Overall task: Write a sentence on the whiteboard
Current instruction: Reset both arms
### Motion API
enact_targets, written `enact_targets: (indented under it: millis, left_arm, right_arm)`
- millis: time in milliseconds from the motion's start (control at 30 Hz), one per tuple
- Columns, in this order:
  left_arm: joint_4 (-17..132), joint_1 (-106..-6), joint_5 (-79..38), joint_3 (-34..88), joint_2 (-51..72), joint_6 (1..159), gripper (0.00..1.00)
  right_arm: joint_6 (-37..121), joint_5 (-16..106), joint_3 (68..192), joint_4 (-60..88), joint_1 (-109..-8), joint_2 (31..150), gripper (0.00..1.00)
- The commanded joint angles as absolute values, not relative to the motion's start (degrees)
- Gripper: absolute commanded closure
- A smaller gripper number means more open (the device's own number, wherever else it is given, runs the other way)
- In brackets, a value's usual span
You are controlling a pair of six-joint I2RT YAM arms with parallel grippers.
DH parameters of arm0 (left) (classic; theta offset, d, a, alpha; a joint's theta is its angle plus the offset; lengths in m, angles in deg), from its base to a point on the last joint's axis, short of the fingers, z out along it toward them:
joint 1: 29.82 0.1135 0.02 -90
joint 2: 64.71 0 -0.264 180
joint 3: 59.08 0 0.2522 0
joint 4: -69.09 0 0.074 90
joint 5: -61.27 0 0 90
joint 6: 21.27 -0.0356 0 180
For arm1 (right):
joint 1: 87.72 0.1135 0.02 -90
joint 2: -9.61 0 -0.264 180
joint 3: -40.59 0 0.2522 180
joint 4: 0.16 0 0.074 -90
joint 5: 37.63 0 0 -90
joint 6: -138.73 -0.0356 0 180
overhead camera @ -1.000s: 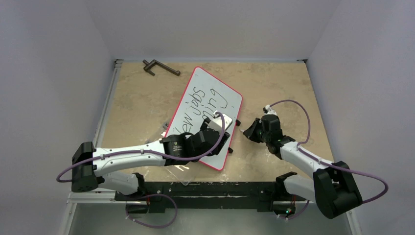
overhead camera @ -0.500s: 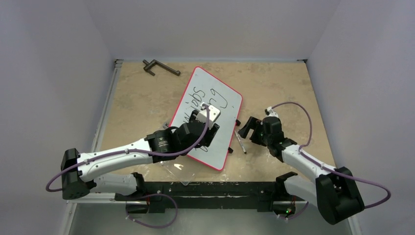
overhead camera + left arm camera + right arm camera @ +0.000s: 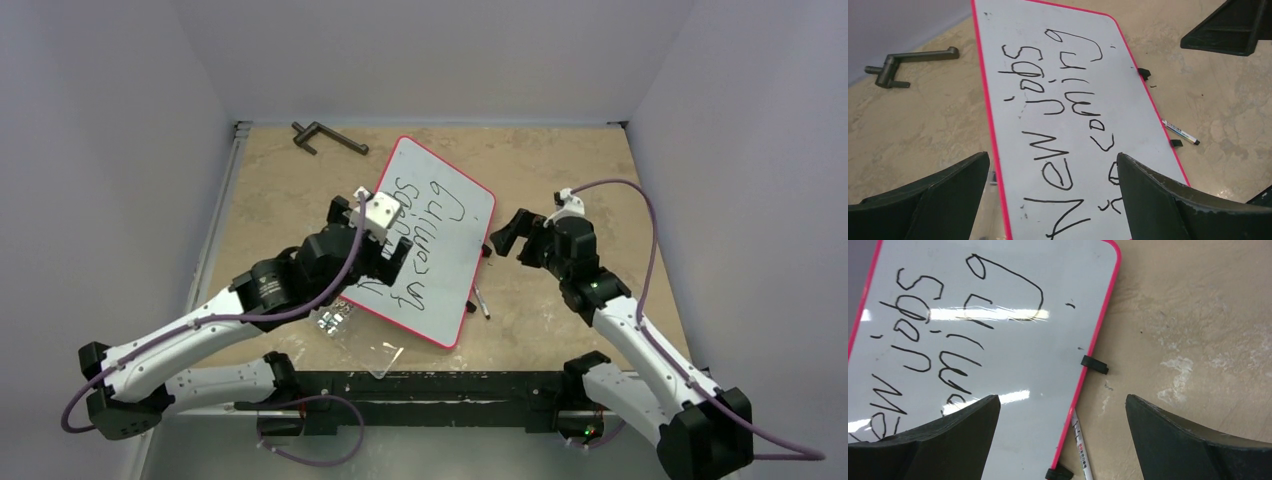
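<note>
The worktop (image 3: 560,170) is flat and tan, with pale blotches like stone. Plain light grey walls stand on three sides of it.

The whiteboard (image 3: 455,278) lies flat in the middle of the worktop. It is turned at a slant, with one corner pointing to the far edge. It is smooth, white and shiny, and lamp light shows on it as bright streaks in the right wrist view (image 3: 1073,270). It has a thin red rim, round corners and small black feet (image 3: 1094,365) that stick out at the side. The sentence (image 3: 425,240) is in thin black marker strokes in two lines, "New jobs" and "are coming" (image 3: 1058,115). The letters are wobbly and run along the length of the board. In the right wrist view they are seen sideways.

A thin white marker pen (image 3: 480,302) with a dark tip lies on the worktop just beside the board's right rim. Both wrist views show it too (image 3: 1180,132) (image 3: 1080,450).

A dark grey metal crank handle (image 3: 330,137) lies near the far left corner of the worktop, apart from the board (image 3: 913,62). A clear plastic bag (image 3: 372,348) lies by the near edge, close to the board's near rim. Small shiny metal bits (image 3: 331,320) lie beside it.

The left gripper (image 3: 370,232) is above the left side of the board. Its two black fingers are spread wide with nothing between them (image 3: 1053,200). The right gripper (image 3: 515,237) is above the bare worktop just right of the board. Its fingers are also wide apart and hold nothing (image 3: 1063,440).
</note>
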State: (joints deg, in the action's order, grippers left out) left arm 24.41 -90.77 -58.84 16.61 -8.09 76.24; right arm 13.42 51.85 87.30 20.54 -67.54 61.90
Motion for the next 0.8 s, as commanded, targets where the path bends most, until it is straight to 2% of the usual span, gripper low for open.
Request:
enact_targets:
  millis: [0, 300, 500, 767]
  left_arm:
    - [22.0, -87.4, -60.9, 18.9, -12.5, 71.6, 0.00]
    - [26.8, -75.0, -57.8, 11.8, -19.5, 65.8, 0.00]
    - [31.3, -73.5, -59.2, 6.9, -23.0, 65.7, 0.00]
    - [32.2, -72.7, -60.1, 4.1, -24.3, 66.2, 0.00]
  right_arm:
    - [16.6, 52.5, 91.1, 21.6, -67.7, 57.7, 0.01]
    - [17.0, 49.2, 90.0, 17.1, -67.7, 48.4, 0.01]
    - [17.1, 49.5, 88.5, 15.8, -67.7, 45.7, 0.01]
    - [17.3, 49.5, 88.5, 14.3, -67.7, 48.7, 0.02]
